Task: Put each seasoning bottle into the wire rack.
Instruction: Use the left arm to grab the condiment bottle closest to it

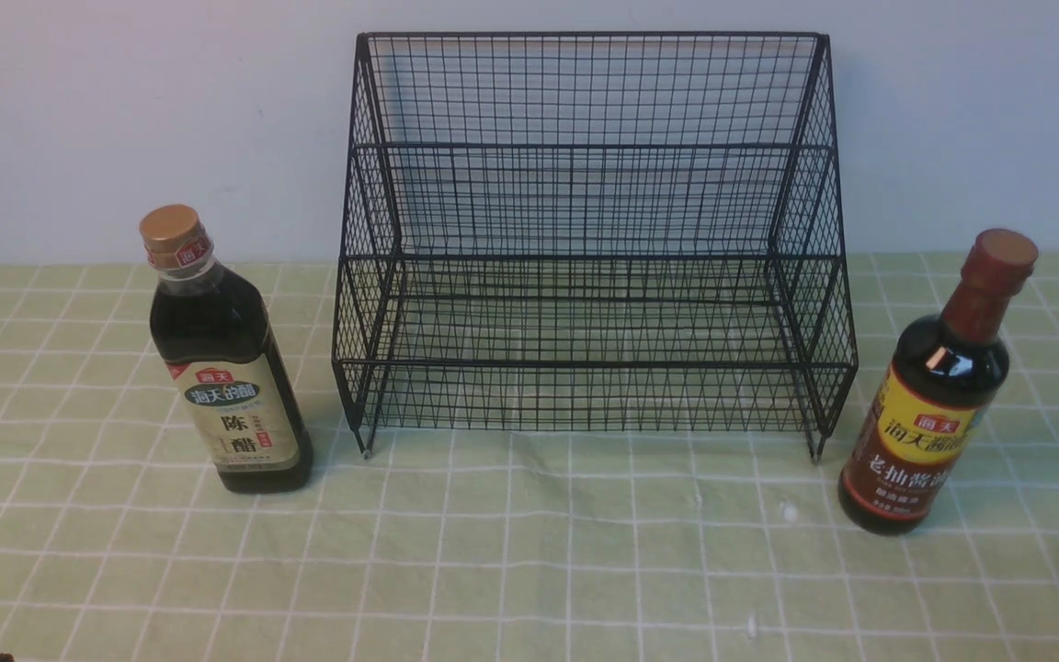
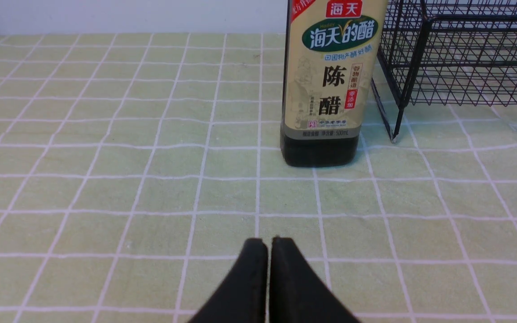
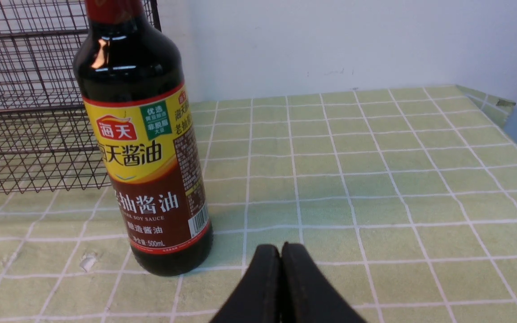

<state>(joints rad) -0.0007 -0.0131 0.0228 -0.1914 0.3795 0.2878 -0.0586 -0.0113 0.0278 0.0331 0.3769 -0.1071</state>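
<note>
**Grippers (count: two).** The left gripper point(image 2: 268, 242) has two smooth black fingers that taper to the tips. The fingers are pressed fully together and hold nothing. The right gripper point(image 3: 280, 249) has the same form, and it is also closed with nothing between its fingers. Each gripper sits low over the counter point(image 1: 529, 588), short of the bottle on its own side and not touching it.

**Counter covering (count: one).** A pale green woven cloth point(image 1: 125, 552) with a grid of thin white lines covers the counter. It is lightly wrinkled and carries a few small white flecks point(image 1: 787, 512).

**Bottles (count: two).** Both stand upright on the cloth, outside the rack and well apart, one on each side of it.
- The square bottle point(image 1: 226, 368) is on the left. It has clear flat walls, a dark liquid fill, a gold ribbed cap and a beige label with a green band.
- The round bottle point(image 1: 934, 414) is on the right. It has a glossy cylindrical body, a dark liquid fill, a long reddish-brown neck and cap, and a yellow and red label.

**Rack (count: one).** The rack point(image 1: 589, 248) is black wire mesh with two stepped tiers, a tall back, sloping sides and short legs. It stands between the bottles and farther back than them, and it is taller than both.

**Wall.** The wall point(image 1: 125, 110) behind the rack is plain, pale and matte.
</note>
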